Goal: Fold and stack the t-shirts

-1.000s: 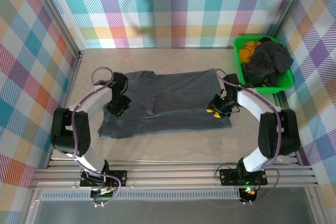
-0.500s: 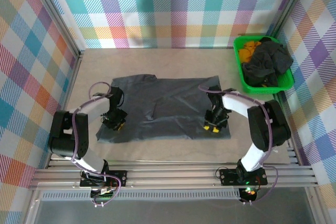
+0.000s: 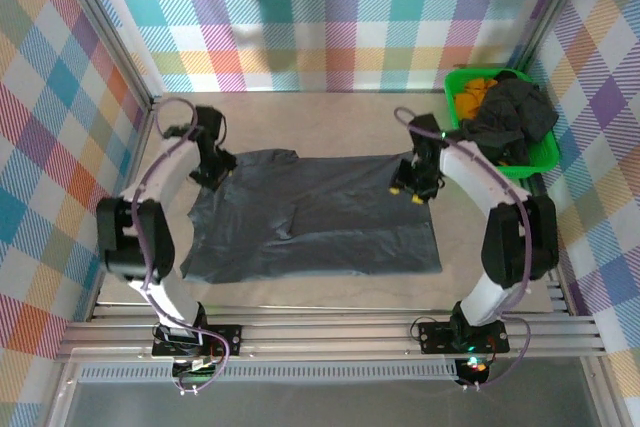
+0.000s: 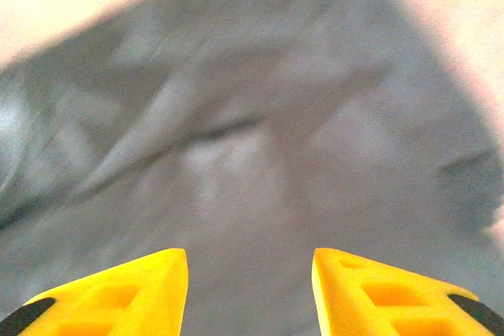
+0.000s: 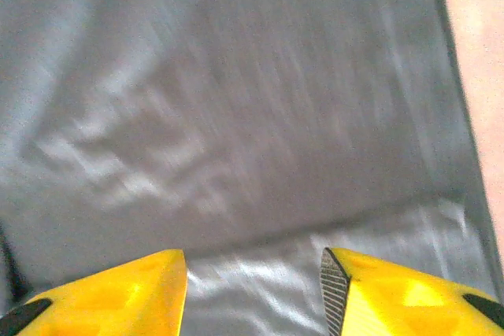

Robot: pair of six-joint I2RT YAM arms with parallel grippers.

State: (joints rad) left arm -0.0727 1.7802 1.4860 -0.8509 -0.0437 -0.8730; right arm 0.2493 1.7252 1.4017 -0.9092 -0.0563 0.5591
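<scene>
Charcoal cotton t-shirt (image 3: 320, 212), creased, spread flat on beige table (image 3: 330, 112), left hand (image 4: 249, 273) and right hand (image 5: 252, 273) both released

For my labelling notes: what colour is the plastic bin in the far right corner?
The bin is bright green; the top external view shows it best.

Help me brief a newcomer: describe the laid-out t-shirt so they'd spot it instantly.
Start at the beige table ringed by plaid walls. Across its middle lies one dark grey t-shirt, spread flat. Unlike the crumpled dark shirts heaped in the green bin at the far right corner, it forms a wide, lightly wrinkled sheet.
</scene>
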